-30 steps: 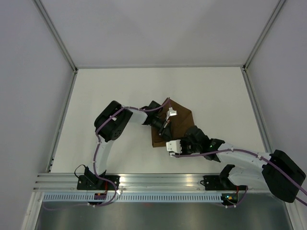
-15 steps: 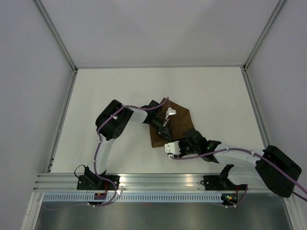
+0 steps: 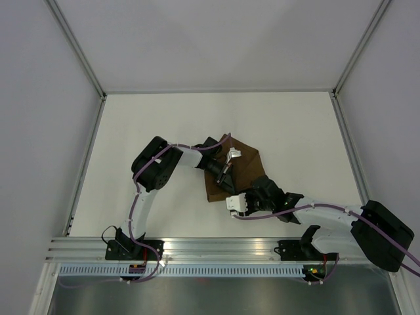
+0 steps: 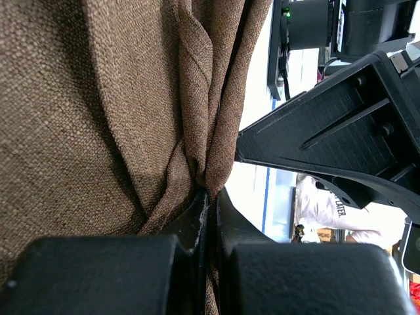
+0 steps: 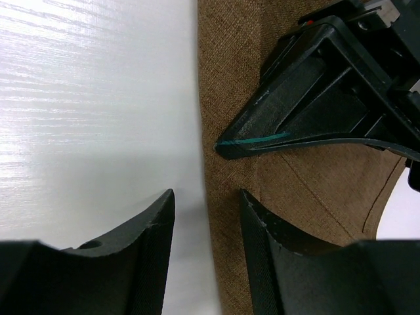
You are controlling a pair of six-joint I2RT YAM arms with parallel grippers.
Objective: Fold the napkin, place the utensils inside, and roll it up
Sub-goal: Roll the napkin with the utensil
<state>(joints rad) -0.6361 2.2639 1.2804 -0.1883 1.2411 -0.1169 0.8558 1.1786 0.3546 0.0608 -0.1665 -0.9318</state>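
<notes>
Napkin (image 3: 244,167) rumpled on table (image 3: 151,125). Left gripper (image 4: 210,200) clamped tight on raised napkin fold. Right gripper (image 5: 207,194) jaws apart, straddling napkin's edge: one finger over cloth, other off it.

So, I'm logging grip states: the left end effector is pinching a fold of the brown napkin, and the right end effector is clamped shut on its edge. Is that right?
Not quite. The right end effector is open, straddling the napkin's edge without gripping it, as the right wrist view shows. The left end effector is indeed pinching a fold of the napkin.
</notes>
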